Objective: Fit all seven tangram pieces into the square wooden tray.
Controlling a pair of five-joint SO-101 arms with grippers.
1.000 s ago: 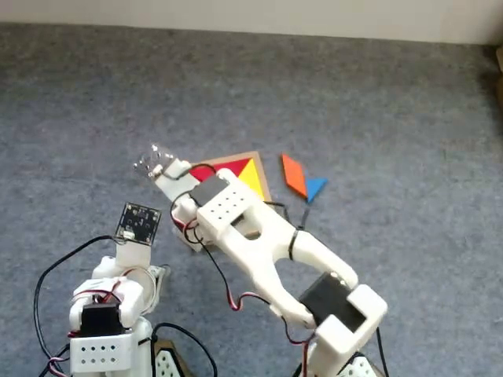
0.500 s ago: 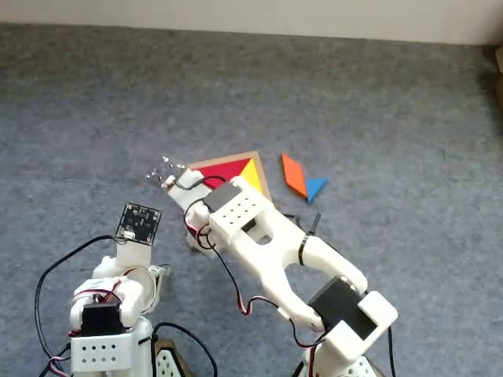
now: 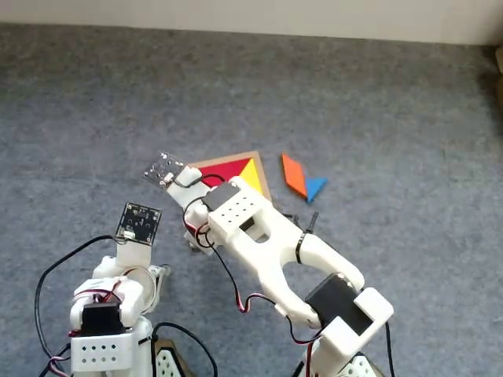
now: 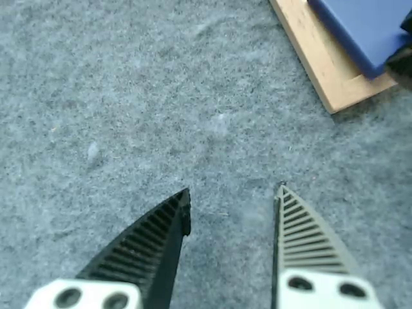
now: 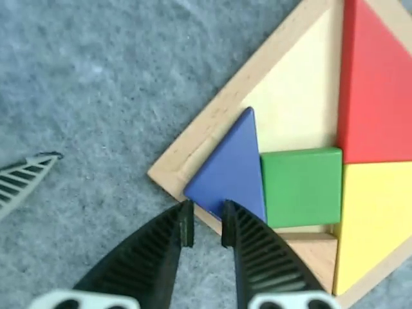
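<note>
The square wooden tray (image 5: 228, 109) holds a red triangle (image 5: 376, 84), a yellow triangle (image 5: 376, 212) and a green square (image 5: 301, 187). A dark blue triangle (image 5: 235, 174) lies beside the green square, its outer edge riding up on the tray rim. My right gripper (image 5: 205, 209) hovers at that edge, shut to a narrow slit, with nothing seen between the fingers. My left gripper (image 4: 233, 193) is open over bare carpet, short of the tray corner (image 4: 328, 77). In the high view the right arm (image 3: 259, 236) covers much of the tray (image 3: 228, 157).
An orange parallelogram (image 3: 293, 174) and a small blue triangle (image 3: 316, 187) lie touching on the grey carpet just right of the tray. The left arm (image 3: 110, 306) sits folded at the near left. Open carpet stretches behind the tray and to both sides.
The right arm has drawn back a little toward its base, its wrist shifting slightly right and nearer over the tray's left corner. The left arm has stayed still.
</note>
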